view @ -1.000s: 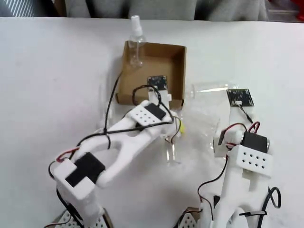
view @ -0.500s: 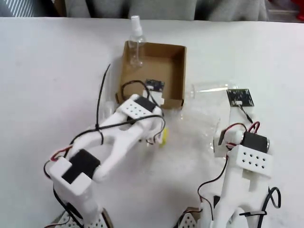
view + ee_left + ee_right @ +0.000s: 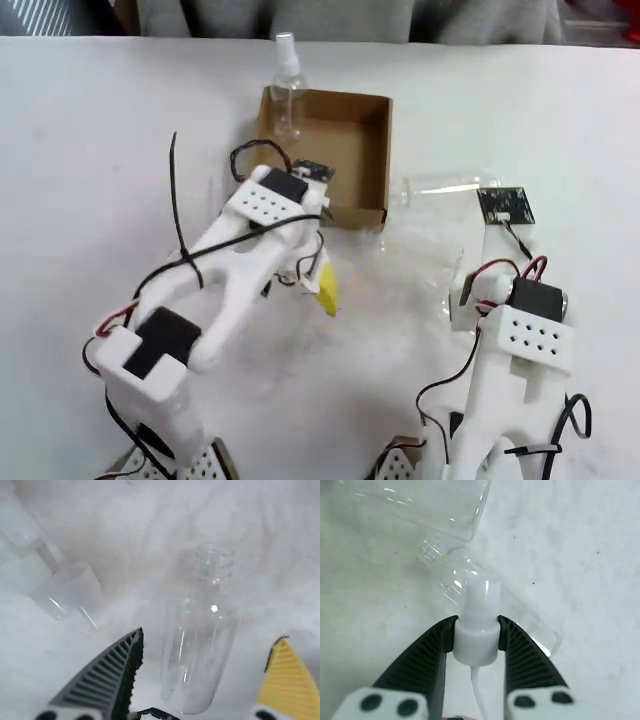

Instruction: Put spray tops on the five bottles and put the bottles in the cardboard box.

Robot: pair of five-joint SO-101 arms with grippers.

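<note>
Uncapped bottle: lies on the white table between the widely spread fingers of the left gripper, near the cardboard box, on the arms' side of it. Spray top: sits pinched between the dark fingers of the right gripper, close above clear plastic on the table. Capped bottle: stands upright at the box's far corner.

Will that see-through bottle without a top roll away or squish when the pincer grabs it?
It may well roll: the bottle is round and seems to lie on its side between the open fingers of the left pincer. It looks empty and thin-walled, so probably light, and it might dent if squeezed hard. Its smooth, shiny surface could be slippery.
</note>
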